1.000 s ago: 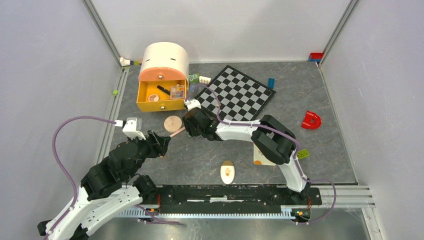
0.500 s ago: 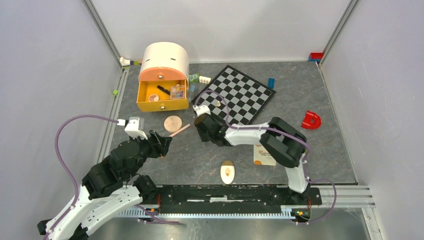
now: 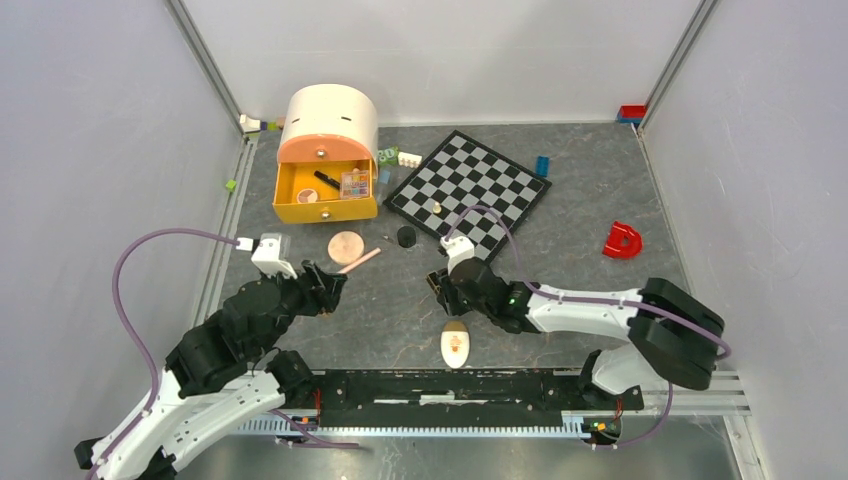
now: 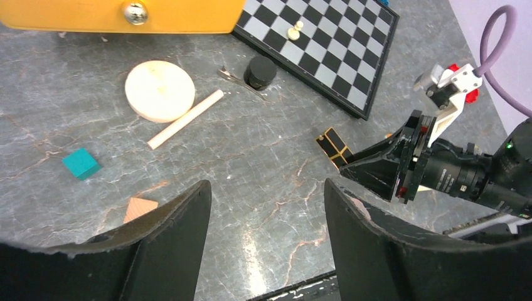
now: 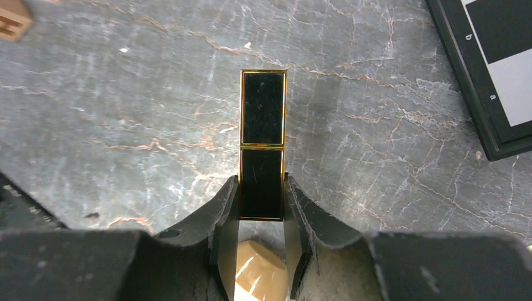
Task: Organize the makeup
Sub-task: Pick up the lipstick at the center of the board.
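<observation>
Marbled worktop (image 3: 390, 300), near edge: right gripper (image 5: 261, 188) pinching rigid, light, likely slick black case (image 5: 263, 106) by flat sides; left gripper (image 4: 266, 207) agape, empty.

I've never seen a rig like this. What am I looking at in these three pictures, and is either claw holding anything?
This is a two-armed robot bolted at the near edge of a table. The wide picture looks down from above; the other two come from a camera on each wrist. The left gripper hangs open, holding nothing. The right gripper pinches a black gold-edged case. On the table lie a round peach compact, a cream oval, a chessboard and a peach box with its orange drawer open.
</observation>
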